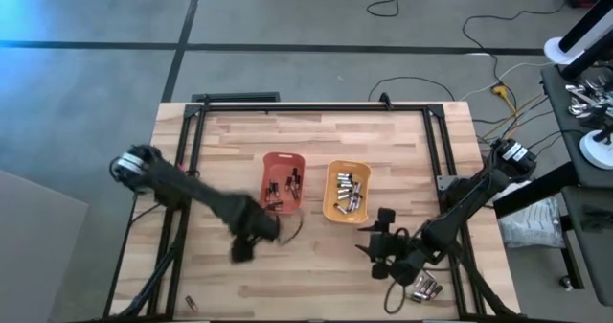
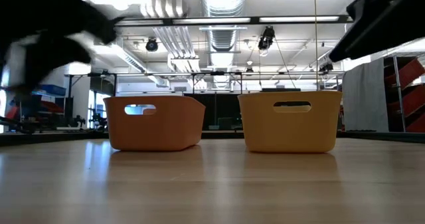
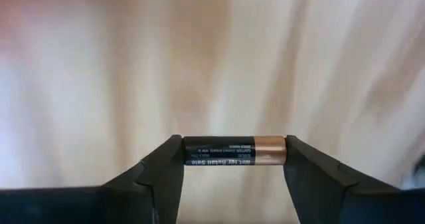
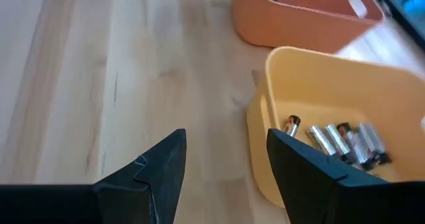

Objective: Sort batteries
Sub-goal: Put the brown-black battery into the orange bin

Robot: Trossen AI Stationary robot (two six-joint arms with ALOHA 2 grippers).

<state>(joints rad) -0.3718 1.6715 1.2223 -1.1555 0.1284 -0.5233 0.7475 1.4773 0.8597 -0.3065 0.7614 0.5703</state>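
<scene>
Batteries here are small, stiff metal cylinders — light, smooth and quick to roll or slip, so the hold matters. The left gripper [image 3: 234, 159], low over the table [image 1: 316, 275] just in front of the orange tray [image 1: 283, 160], has one dark, copper-banded cell [image 3: 234, 151] pinched end to end between its fingers [image 3: 166, 167]; that lengthwise grip looks secure only while the pressure stays square on the two flat ends. The right gripper [image 4: 226, 157] hangs empty, jaws apart, near the yellow tray [image 4: 312, 71] of silvery cells [image 4: 345, 143]. More dark cells lie in the orange tray, a few loose ones [image 1: 426, 287] rest at the table's front right, and one [image 1: 191, 304] at the front left.
</scene>
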